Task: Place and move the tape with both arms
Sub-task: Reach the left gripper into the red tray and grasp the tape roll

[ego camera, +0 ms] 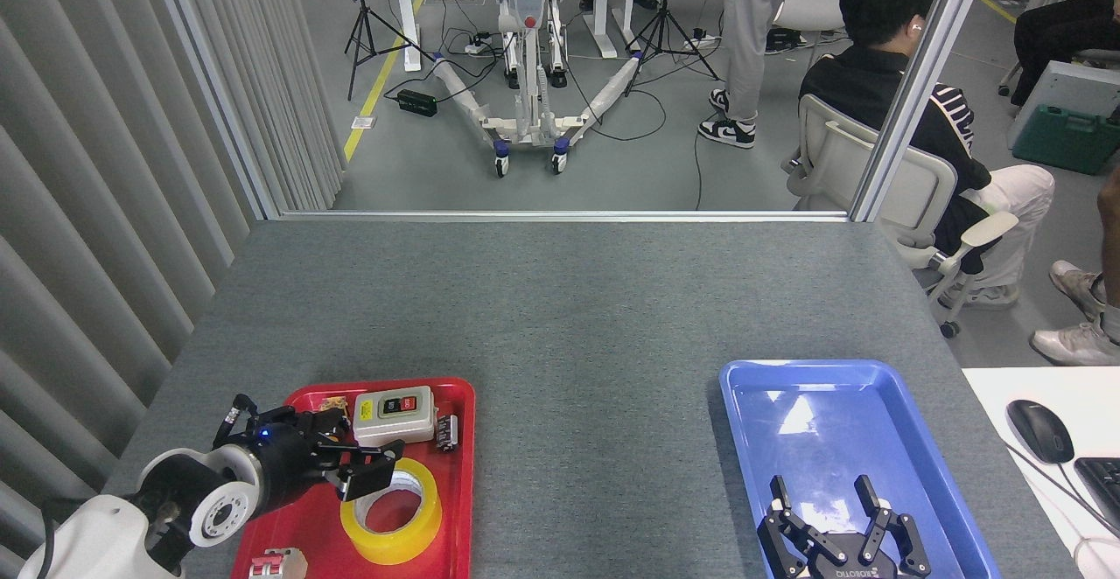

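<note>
Clearly, the tape (391,510) is seen lying flat, hole upward, in the red tray (459,509) at lower left. The left gripper (363,465) is poised at its upper-left rim, fingers apart, nothing held. The right gripper (836,535), spread wide over the blue tray (919,439), is well apart.

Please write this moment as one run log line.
left gripper: open, at translucent yellow tape roll | roll: flat in red tray | right gripper: open, over blue tray
</note>
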Controlling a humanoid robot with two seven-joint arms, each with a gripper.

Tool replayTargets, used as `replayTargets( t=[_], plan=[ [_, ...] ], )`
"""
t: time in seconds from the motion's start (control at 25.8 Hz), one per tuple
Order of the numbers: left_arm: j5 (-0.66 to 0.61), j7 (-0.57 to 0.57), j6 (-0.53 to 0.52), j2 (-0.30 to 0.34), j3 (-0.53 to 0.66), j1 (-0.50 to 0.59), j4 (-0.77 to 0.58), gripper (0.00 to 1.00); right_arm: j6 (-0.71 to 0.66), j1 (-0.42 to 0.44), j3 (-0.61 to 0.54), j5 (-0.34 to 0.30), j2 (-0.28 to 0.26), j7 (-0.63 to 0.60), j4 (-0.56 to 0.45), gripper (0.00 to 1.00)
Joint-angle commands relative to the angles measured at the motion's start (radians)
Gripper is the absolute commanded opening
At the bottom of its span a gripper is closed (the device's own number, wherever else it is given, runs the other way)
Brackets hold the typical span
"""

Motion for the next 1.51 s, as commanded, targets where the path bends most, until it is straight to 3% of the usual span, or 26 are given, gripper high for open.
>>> replayTargets(
  t=[0.0,0.23,0.58,0.77,1.05,1.24,1.39,1.47],
  plan=[
    [0.018,-0.007,0.057,0.028,-0.070,-0.038,0.019,1.00,-0.001,0.001,0.004,0.005,0.000,-0.008,0.001,1.00],
    [0.018,-0.012,0.181,0.010,-0.071,-0.015,0.056,1.00,-0.005,-0.006,0.004,0.027,0.016,-0.008,0.002,1.00],
    [0.020,-0.133,0.178,-0.043,-0.070,0.009,0.126,0.99,-0.001,0.003,0.005,0.085,0.040,-0.008,-0.013,1.00],
    [0.020,-0.133,0.184,-0.053,-0.070,0.002,0.157,0.99,-0.002,0.001,-0.002,0.085,0.042,-0.009,-0.021,1.00],
    [0.018,-0.133,0.172,-0.118,-0.070,-0.032,0.252,0.95,0.010,0.029,-0.005,0.068,0.034,-0.011,-0.051,1.00],
    [0.017,-0.134,0.137,-0.121,-0.070,-0.037,0.263,0.72,0.016,0.041,-0.005,0.068,0.030,-0.009,-0.065,1.00],
    [0.017,-0.134,0.125,-0.129,-0.071,-0.041,0.297,0.69,0.016,0.044,-0.005,0.068,0.030,-0.009,-0.070,1.00],
    [0.017,-0.138,0.108,-0.129,-0.071,-0.043,0.310,0.61,0.016,0.046,-0.005,0.068,0.028,-0.009,-0.070,1.00]
  ],
)
